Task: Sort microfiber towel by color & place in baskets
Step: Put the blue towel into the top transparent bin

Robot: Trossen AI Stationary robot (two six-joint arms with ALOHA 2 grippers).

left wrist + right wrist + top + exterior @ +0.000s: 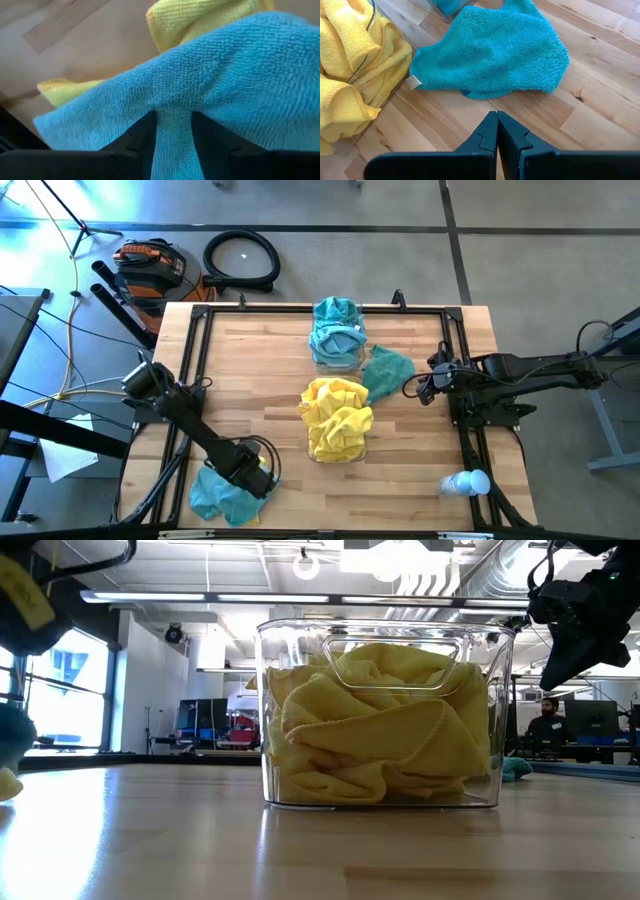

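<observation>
My left gripper [252,472] points down at the table's near left corner, its fingers open and sunk into a teal-blue microfiber towel [215,498] that lies over a yellow one [200,20]. One clear basket [270,690] at the table's middle is heaped with yellow towels [337,420]. Another basket [335,365] behind it holds teal towels [337,325]. A loose teal towel [495,55] lies flat on the wood to the right of the baskets. My right gripper [497,125] hangs shut just right of it, touching nothing. My left gripper comes at the teal towel from above, fingers pointing down. The cloth [173,125] between the two fingers [145,137] is smooth. The towel lies on the table and on the yellow towel beneath.
A white plastic bottle [467,482] lies at the near right corner. Black frame rails [190,380] run along the table's left and right sides and its far edge. Bare wood shows between the left rail and the baskets.
</observation>
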